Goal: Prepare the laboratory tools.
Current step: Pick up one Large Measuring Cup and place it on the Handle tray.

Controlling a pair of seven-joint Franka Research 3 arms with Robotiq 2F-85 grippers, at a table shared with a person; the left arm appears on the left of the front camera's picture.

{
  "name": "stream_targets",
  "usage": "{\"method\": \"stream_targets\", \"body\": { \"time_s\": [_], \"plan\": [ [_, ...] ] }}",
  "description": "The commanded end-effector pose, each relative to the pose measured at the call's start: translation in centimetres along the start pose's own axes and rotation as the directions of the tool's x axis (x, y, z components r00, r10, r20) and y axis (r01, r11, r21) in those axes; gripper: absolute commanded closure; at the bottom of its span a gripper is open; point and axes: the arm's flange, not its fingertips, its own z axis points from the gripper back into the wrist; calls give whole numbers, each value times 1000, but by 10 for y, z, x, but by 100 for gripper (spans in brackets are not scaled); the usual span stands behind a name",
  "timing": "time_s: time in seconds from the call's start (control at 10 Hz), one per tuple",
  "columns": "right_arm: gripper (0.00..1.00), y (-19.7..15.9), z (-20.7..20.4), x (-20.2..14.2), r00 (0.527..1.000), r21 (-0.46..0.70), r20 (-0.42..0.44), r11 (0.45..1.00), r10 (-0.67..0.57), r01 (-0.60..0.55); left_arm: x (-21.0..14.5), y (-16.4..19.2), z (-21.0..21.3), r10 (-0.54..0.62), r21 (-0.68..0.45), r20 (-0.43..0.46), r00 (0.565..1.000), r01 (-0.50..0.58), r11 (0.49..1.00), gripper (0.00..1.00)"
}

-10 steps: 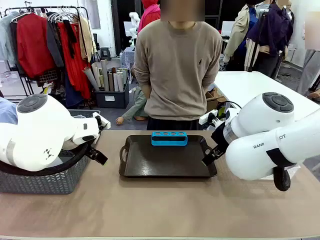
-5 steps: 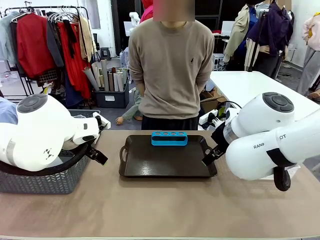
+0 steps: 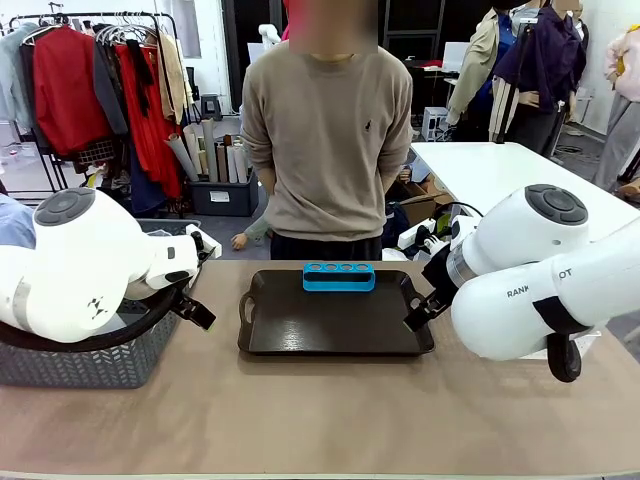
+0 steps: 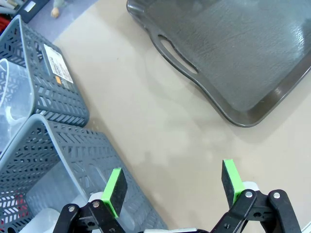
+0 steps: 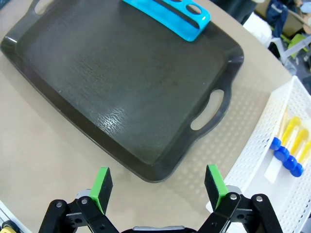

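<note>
Two end effectors, both released, nothing grasped. The left end effector (image 4: 173, 184) hangs with pads spread above bare tabletop (image 4: 160, 121), beside the grey baskets (image 4: 58, 102). The right end effector (image 5: 158, 183), pads likewise apart, hangs over the near rim of the dark tray (image 5: 121, 82).

Four amber tubes (image 5: 286, 138) with blue caps lie flat in the white basket (image 5: 252, 145), just beside the tray handle. Something clear in the farther grey basket is probably the beaker (image 4: 9, 92).

Judgement: loading not begun. The tray carries just a blue rack (image 5: 167, 12) at its far edge.

Advice: take tubes singly, gripped across the body, and seat each upright in a rack hole. The basket wall and neighbouring tubes crowd the grip.

A person (image 3: 325, 130) stands beyond, hands behind the back.
</note>
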Motion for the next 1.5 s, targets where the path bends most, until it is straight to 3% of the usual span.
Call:
{"method": "stream_targets", "body": {
  "time_s": [0.0, 0.8, 1.2, 1.4],
  "plan": [
    [0, 0, 0, 0, 1000, 0, 0, 1000, 0, 0, 0, 1, 0, 1, 0, 0, 1000, -1, 1000, 0],
    [0, 0, 0, 0, 1000, 0, 0, 1000, 0, 0, 0, 0, 0, 0, 0, 0, 1000, 0, 1000, 0],
    [0, 9, 27, 1, 990, -168, -131, 983, 57, -79, -1, -20, 17, -118, -22, 84, 989, 120, 993, 0],
    [0, 21, 37, -1, 983, -189, -171, 977, 68, -101, -15, -27, 34, -172, -35, 93, 981, 176, 984, 0]
  ]
}}
